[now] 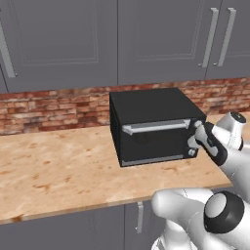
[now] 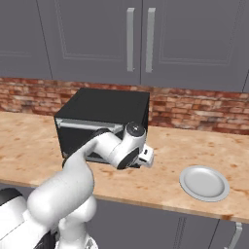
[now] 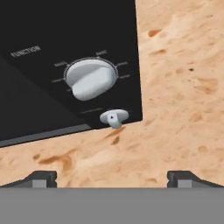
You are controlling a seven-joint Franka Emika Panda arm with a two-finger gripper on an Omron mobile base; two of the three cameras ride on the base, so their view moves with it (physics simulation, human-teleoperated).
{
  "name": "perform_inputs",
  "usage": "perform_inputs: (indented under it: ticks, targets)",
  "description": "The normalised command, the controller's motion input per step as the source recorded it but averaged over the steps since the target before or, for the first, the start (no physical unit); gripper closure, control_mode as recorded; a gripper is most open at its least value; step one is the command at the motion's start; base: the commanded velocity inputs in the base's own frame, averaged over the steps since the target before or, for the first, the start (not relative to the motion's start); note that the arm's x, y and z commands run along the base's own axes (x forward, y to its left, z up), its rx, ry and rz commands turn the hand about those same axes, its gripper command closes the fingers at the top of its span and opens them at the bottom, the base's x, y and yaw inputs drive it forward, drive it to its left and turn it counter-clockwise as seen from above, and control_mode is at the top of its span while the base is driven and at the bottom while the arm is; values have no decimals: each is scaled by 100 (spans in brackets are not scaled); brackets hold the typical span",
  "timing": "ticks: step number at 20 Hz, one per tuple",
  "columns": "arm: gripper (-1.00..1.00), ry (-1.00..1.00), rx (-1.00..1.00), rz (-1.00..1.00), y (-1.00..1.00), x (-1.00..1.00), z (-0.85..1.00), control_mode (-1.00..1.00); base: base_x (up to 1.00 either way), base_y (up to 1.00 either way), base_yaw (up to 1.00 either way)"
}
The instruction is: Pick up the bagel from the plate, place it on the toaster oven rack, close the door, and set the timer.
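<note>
A: Any text?
B: "FUNCTION" above the big dial (image 3: 90, 78), ahead of the tool (image 3: 112, 177); small knob (image 3: 113, 117) under it.
A: Tool?
B: Fingers wide apart, holding nothing, at oven's knob side. Door (image 1: 155, 138) shut.
A: Plate (image 2: 204, 183)?
B: Bare, on wood-look counter (image 1: 58, 171) by the tool. Brick backsplash (image 1: 49, 107), grey cabinets (image 1: 63, 39).

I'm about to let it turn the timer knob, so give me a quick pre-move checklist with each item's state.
1. Door closed: ok, shut flat with its handle bar across the front.
2. Plate without the bagel: ok.
3. Bagel on the rack: cannot tell, door hides it.
4. Gripper open: ok, fingertips wide apart.
5. Gripper aligned on the large knob: not ok, the knob sits above and left of centre.
6. Small knob untouched: ok.
</note>
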Motion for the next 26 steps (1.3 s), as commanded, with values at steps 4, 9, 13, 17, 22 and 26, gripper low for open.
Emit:
perform_inputs:
  ticks: [4, 9, 13, 17, 22, 26]
  targets:
    - [-100, 0, 0, 0, 0, 29, -34, -100, 0, 0, 0]
    - [-100, 0, 0, 0, -10, 34, -30, -100, 0, 0, 0]
    - [-100, 0, 0, 0, -18, 24, -26, -100, 0, 0, 0]
    - [-100, 0, 1, 0, -13, 22, -24, -100, 0, 0, 0]
    - [-100, 0, 2, 0, -6, 23, -21, -100, 0, 0, 0]
    - [-100, 0, 2, 0, 0, 33, -12, -100, 0, 0, 0]
